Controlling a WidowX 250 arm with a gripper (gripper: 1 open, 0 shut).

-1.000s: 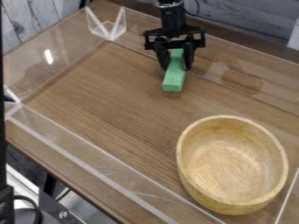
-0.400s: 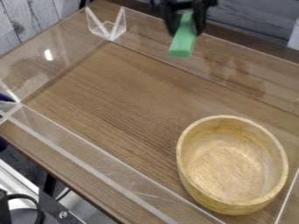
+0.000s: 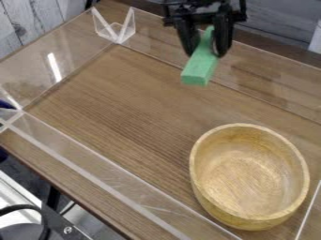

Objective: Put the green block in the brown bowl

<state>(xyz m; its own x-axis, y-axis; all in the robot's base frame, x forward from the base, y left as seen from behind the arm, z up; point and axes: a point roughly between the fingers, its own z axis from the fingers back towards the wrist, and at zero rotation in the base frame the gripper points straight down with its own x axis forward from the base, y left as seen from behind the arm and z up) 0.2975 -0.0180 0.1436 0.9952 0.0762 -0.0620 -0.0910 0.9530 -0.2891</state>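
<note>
Your wooden counter [image 3: 113,103] lies walled by clear acrylic panels [image 3: 75,155]; a clear folded stand [image 3: 113,25] sits left of the claw [image 3: 207,37]; the claw grips the green block [image 3: 201,62], lifted off the surface; the brown bowl [image 3: 249,175] rests below and right, well apart; bare wood between them.

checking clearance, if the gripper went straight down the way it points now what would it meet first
Probably the bare wooden table: the gripper points steeply down, holding the green block in the air, up and left of the brown bowl. Depth is uncertain.
</note>
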